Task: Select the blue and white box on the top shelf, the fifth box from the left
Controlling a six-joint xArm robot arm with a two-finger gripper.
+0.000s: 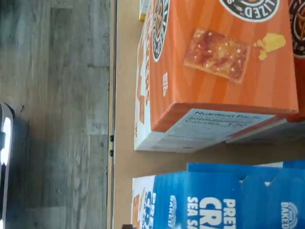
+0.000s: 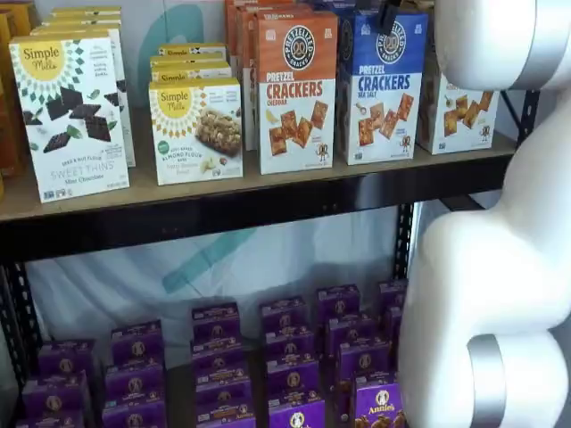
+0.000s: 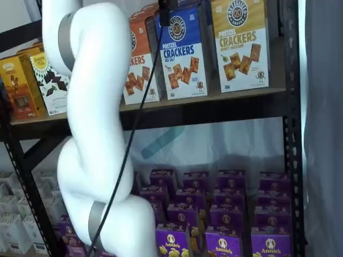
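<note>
1. Wrist view showed the blue and white box lying close beside an orange box, with a strip of tan shelf board between them and grey wood-look floor beyond the board's edge.
2. Both shelf views showed the blue and white box standing upright on the top shelf, front face out, at the board's front edge.
3. The orange box stood just beside it on one side, and a yellow-topped box stood just beside it on the other.
4. Further along the same shelf stood a white box of almond flour bars and a white box of chocolate thins.
5. The tool appeared in a shelf view only as a dark part at the picture's upper edge, right above the blue and white box, with a black cable hanging from it.
6. I could not tell whether its fingers were apart or together, since too little of them showed.
7. The white arm stood in front of the shelves in both shelf views.
8. Purple boxes filled the lower shelf in rows.
</note>
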